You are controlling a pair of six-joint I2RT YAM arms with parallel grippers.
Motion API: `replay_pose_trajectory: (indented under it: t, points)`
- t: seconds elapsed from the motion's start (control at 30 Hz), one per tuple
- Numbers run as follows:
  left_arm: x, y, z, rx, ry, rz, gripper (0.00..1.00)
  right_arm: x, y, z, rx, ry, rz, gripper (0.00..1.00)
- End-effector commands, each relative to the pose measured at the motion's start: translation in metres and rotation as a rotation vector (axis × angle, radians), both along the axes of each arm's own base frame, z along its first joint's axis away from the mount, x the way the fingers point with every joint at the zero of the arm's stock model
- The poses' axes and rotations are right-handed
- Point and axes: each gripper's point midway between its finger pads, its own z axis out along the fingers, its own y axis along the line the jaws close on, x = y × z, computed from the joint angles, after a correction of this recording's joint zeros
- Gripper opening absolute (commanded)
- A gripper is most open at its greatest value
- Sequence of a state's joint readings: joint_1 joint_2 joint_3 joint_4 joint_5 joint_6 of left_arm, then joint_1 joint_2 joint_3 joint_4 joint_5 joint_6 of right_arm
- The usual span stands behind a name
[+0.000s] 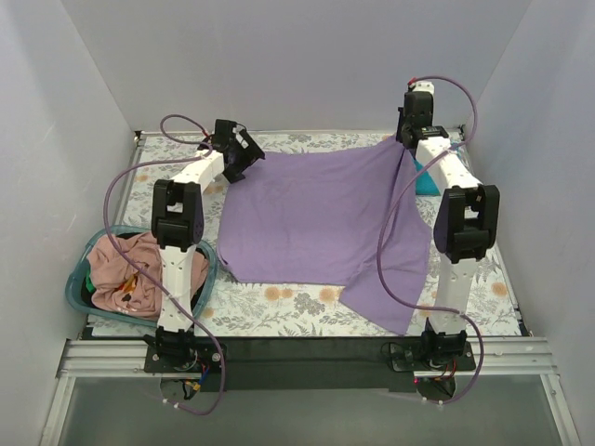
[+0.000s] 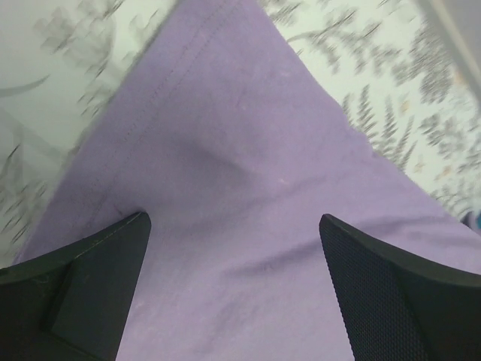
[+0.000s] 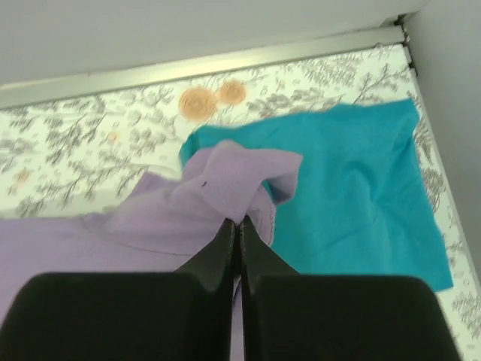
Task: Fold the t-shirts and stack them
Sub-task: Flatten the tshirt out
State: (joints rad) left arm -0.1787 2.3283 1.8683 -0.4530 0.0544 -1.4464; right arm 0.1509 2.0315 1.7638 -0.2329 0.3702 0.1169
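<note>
Right wrist view shows the teal t-shirt (image 3: pixel 353 188) lying flat at far right, largely hidden overhead. Right gripper (image 3: pixel 237 224) is clamped on a bunched corner of the lavender t-shirt (image 1: pixel 316 218), spread mid-table. Left gripper (image 2: pixel 233 219) fingers stand apart above its smooth, stitched cloth.

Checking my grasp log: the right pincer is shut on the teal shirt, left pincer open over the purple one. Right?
No. The right wrist view shows the right pincer shut on the purple shirt; the teal shirt lies ungripped. The rest holds.
</note>
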Motion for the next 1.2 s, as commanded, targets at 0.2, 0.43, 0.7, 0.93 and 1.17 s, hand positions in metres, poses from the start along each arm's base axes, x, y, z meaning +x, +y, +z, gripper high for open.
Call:
replay_pose_trajectory:
  t: [0.2,0.43,0.7,0.93,1.17]
  points:
    - [0.077,-0.035,0.017,-0.146,-0.134,-0.041,0.97,0.083,-0.040,0.019,-0.012,-0.097,0.007,0.28]
    - [0.029,-0.030,0.117,-0.039,-0.245,-0.054,0.97,0.004,-0.025,0.087,0.068,-0.138,0.042,0.99]
    - [-0.138,0.008,0.162,-0.003,-0.220,0.060,0.97,-0.193,-0.004,-0.007,0.328,0.080,-0.048,0.98]
    - [-0.264,0.013,0.087,-0.005,-0.017,0.094,0.97,-0.321,0.021,-0.053,0.531,0.129,-0.002,0.98]
    - [-0.296,0.025,0.032,0.026,0.130,0.171,0.95,-0.370,0.027,-0.101,0.573,0.235,0.012,0.98]
